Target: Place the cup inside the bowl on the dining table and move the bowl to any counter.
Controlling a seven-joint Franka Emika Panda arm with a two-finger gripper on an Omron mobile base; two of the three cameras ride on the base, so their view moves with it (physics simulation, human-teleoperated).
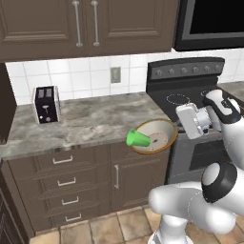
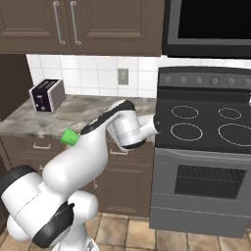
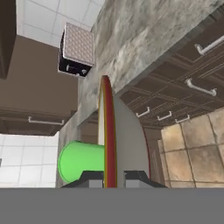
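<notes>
The gripper (image 3: 109, 177) pinches the bowl's (image 1: 155, 134) rim, bowl tipped, cup (image 1: 137, 138) sticking out. Carrying step: next, level it and lower it onto the counter (image 1: 90, 121).

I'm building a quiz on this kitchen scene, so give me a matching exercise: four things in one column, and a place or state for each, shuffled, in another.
Things:
1. cup
2. bowl
3. toaster
4. gripper

Places or states:
A. stands at the counter's left end
B. clamped on a rim
C. tilted steeply, held at the counter's front edge
D. lies sideways, sticking out of the bowl

Pairs: 1-D, 2-C, 3-A, 4-B
</notes>
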